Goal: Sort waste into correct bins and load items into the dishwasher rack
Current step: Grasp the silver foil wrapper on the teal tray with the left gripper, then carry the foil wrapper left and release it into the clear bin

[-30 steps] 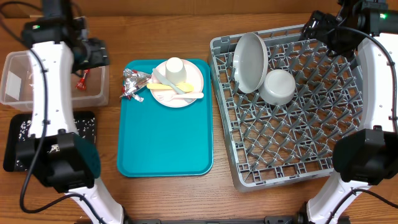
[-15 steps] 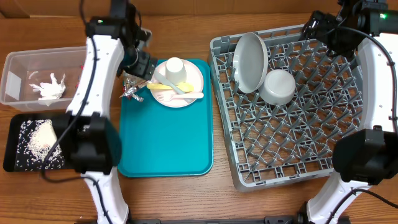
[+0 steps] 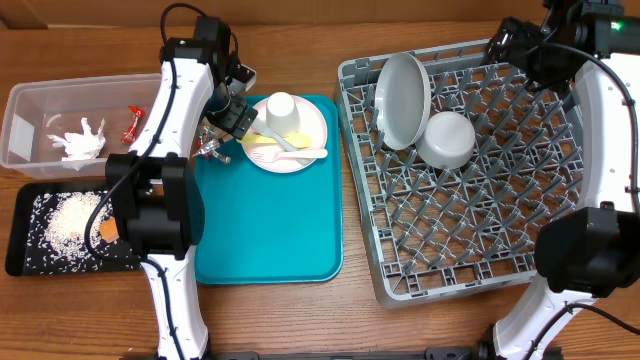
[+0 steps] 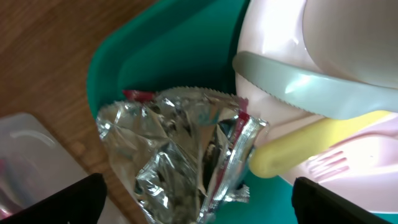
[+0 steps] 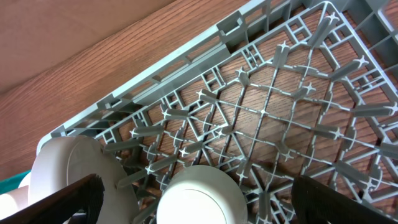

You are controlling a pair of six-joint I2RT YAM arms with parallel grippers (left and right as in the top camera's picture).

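Observation:
A crumpled silver foil wrapper (image 3: 211, 146) (image 4: 180, 149) lies at the far left corner of the teal tray (image 3: 265, 220). My left gripper (image 3: 232, 120) (image 4: 199, 208) hovers open right over it, one finger on each side, holding nothing. Beside it the pinkish plate (image 3: 305, 125) (image 4: 273, 37) carries a white cup (image 3: 281, 108) and yellow and pale utensils (image 3: 285, 142) (image 4: 305, 146). The napkin (image 3: 78, 138) and red sachet (image 3: 133, 122) lie in the clear tub (image 3: 25, 115). Rice (image 3: 65, 218) and an orange cube (image 3: 108, 230) sit in the black tray (image 3: 20, 255). My right gripper (image 3: 525, 48) (image 5: 199, 211) stands open above the rack (image 3: 480, 230).
In the rack's far left part (image 5: 261, 106) a grey plate (image 3: 403, 100) (image 5: 68, 174) stands on edge, and a white bowl (image 3: 446, 138) (image 5: 199, 199) rests upside down beside it. Bare wooden table (image 3: 300, 40) shows behind the tray and the rack.
My left gripper opened and let the red sachet go into the clear tub. It then swung right to the foil wrapper at the teal tray's corner. The right arm has not moved.

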